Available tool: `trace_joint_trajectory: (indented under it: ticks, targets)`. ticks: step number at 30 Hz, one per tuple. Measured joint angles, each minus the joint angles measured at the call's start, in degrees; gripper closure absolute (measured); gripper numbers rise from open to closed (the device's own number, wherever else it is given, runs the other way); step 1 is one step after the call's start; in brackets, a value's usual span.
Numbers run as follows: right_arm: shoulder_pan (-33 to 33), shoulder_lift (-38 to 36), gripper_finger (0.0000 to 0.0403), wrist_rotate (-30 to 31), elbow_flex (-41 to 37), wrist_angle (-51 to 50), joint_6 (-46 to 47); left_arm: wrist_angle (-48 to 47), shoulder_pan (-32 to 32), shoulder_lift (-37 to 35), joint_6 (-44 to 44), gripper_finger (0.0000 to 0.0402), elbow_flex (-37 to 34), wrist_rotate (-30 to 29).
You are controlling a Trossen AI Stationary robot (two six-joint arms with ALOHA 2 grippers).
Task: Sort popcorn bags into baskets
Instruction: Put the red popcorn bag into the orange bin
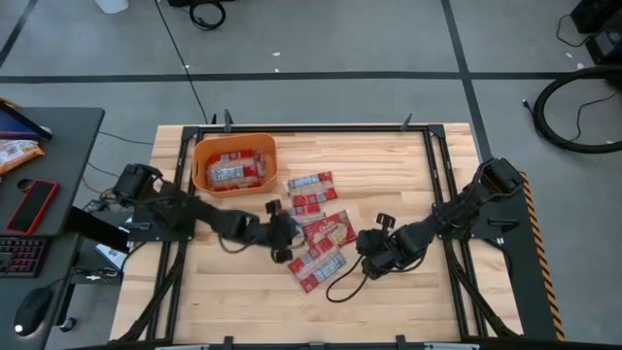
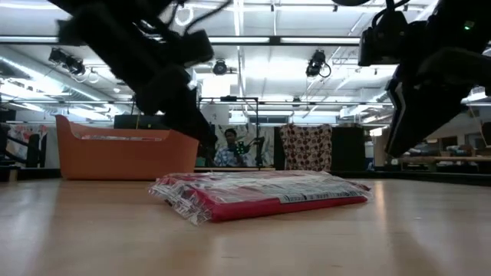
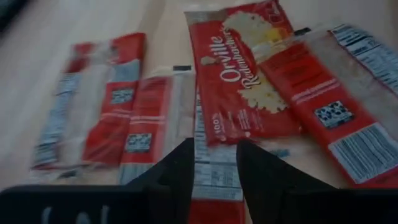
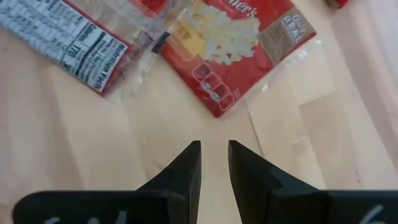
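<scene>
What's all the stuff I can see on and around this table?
popcorn bags: about five loose, red with white label panels, middle of the table; a few more in the basket
basket: one, orange, far left part of the table
table: one, light wood with a dark frame
desk: one, dark, beside the table on the left, holding a red phone, a keyboard and a mouse
person: one, far back in the room, low view
left gripper: dark, fingers apart, over the loose bags
right gripper: dark, narrow gap, empty, over bare wood beside the bags
</scene>
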Motion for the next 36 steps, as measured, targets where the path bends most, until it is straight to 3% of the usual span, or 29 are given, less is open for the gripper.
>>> trace_joint_trajectory:
  ticks: [5, 9, 17, 21, 28, 33, 36]
  targets:
    - [0.37, 0.00, 0.0316, 0.71, -0.23, 0.77, -0.70, 4.24, 8.16, 0.70, 1.43, 0.0254, 0.07, 18.17]
    - [0.24, 0.00, 0.0316, 4.25, -0.79, 5.45, -4.77, 5.41, 12.39, 2.74, 1.26, 0.0244, 0.47, 24.45]
    - [-3.09, 0.00, 0.0316, 6.33, -6.99, 27.31, -24.45, 5.81, 14.88, 8.46, -0.82, 0.0239, 6.57, 29.79]
    - [-6.20, 0.00, 0.0316, 4.94, -8.66, 27.43, -25.38, 5.09, 16.62, 11.45, -1.91, 0.0239, 9.00, 36.60]
    - [-10.75, 0.00, 0.0316, -0.84, -13.90, 34.11, -25.63, 3.46, 18.46, 12.96, -1.39, 0.0239, 9.62, 36.92]
    - [-12.64, 0.00, 0.0316, -3.19, -17.13, 41.01, -27.21, 3.77, 18.14, 14.03, -0.95, 0.0239, 9.66, 43.57]
    - [-13.62, 0.00, 0.0316, -4.09, -17.91, 43.15, -27.66, 4.55, 17.43, 15.30, -1.87, 0.0239, 9.80, 44.21]
